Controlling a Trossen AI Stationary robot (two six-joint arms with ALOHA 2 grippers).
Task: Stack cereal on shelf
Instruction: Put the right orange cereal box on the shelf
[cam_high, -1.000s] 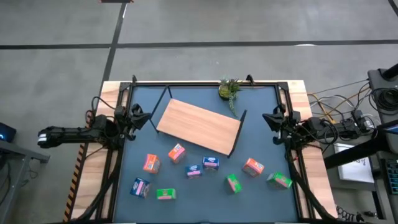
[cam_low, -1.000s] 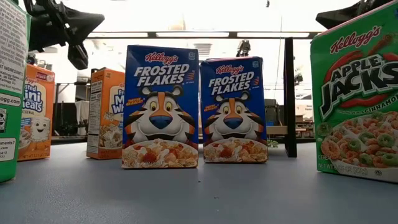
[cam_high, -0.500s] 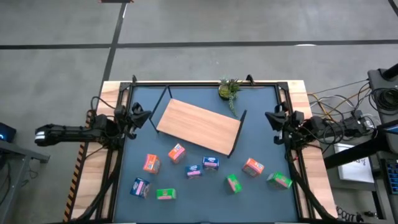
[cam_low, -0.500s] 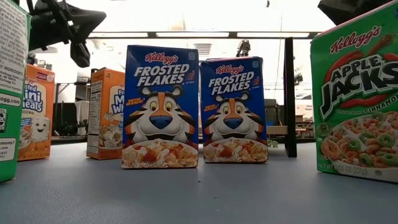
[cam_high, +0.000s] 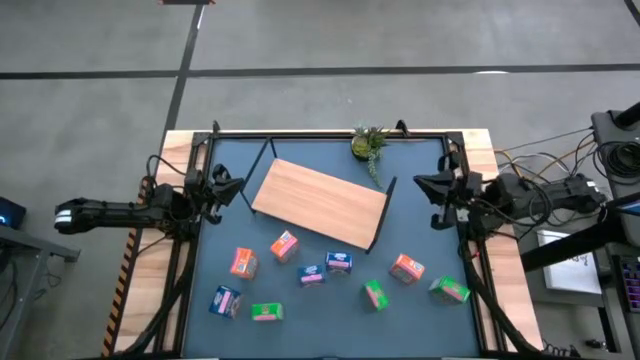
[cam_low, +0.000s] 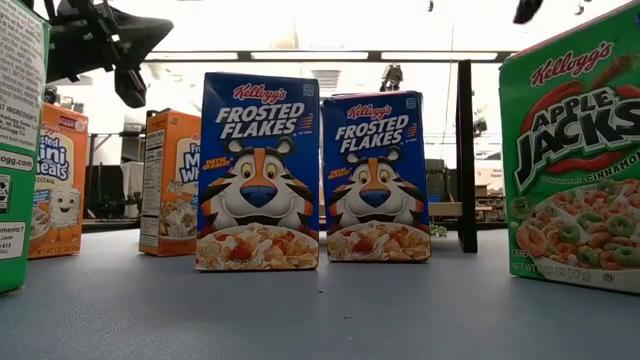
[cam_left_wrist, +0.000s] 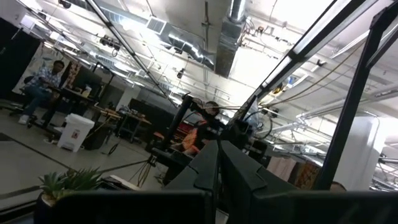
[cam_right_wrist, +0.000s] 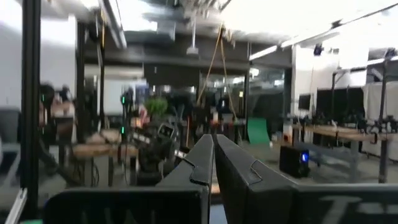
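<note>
Right arm has swung inward since a second ago: right gripper (cam_high: 421, 184) now reaches over the table's right edge toward the shelf, where earlier it sat back by the frame post; left arm and boxes haven't shifted. Right fingers (cam_right_wrist: 214, 163) are pressed together, nothing between them. Left gripper (cam_high: 222, 186) same, fingers (cam_left_wrist: 214, 163) closed and empty, parked at the left edge of the table (cam_high: 420, 235), beside the shelf's left end. Shelf (cam_high: 318, 202) stands skewed mid-table, black legs upright. Cereal boxes are scattered on the table in front of it, well apart from both grippers: orange ones (cam_high: 243, 262), blue ones (cam_high: 339, 263), green ones (cam_high: 375, 294); two blue boxes (cam_low: 259, 171) stand upright in the low view. Plant (cam_high: 367, 142) sits at the back edge. Judgement: nothing stacked yet, this is the opening approach. Next move needs the right fingers opened, then a reach down to the nearest box (cam_high: 407, 268).
</note>
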